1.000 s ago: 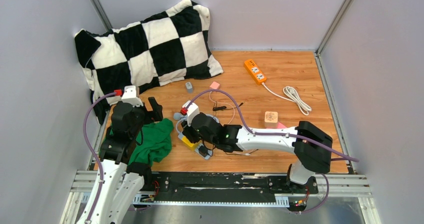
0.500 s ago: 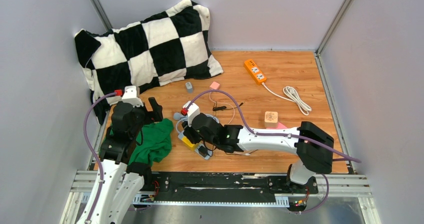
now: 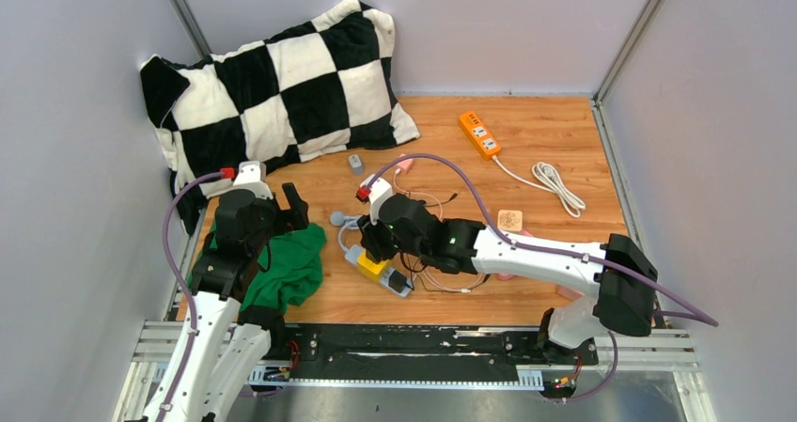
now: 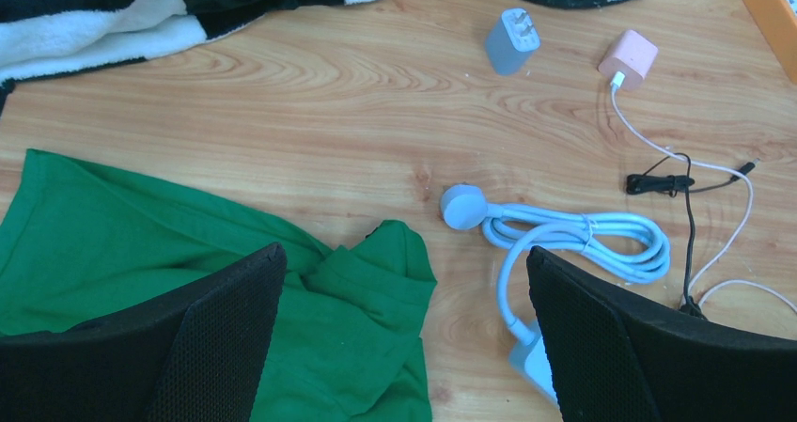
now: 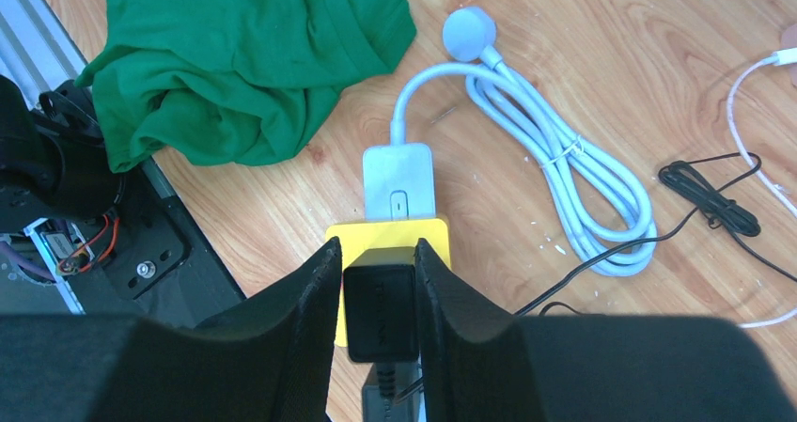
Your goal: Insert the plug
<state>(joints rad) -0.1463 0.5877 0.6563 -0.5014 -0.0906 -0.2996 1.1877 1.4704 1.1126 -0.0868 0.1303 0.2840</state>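
A black plug [image 5: 381,300] sits against the yellow socket block [image 5: 390,232] of a pale blue power strip [image 5: 398,182], near the table's front. My right gripper [image 5: 376,253] is shut on the plug, one finger on each side, slanting down at it. In the top view that gripper [image 3: 378,251] hangs over the yellow block [image 3: 373,266]. The plug's prongs are hidden. My left gripper [image 4: 404,272] stands wide open above the green cloth [image 4: 141,243], holding nothing, to the left of the strip.
The strip's coiled cord [image 5: 554,168] lies beside it, near a thin black cable [image 4: 663,183]. A grey adapter [image 4: 512,41] and a pink adapter [image 4: 630,58] lie further back. An orange power strip [image 3: 479,132], a wooden block [image 3: 509,219] and a checkered pillow [image 3: 282,84] are there too.
My right arm has shifted right and slightly back, and the strip with its yellow block has slid right with it. The left arm has barely moved.
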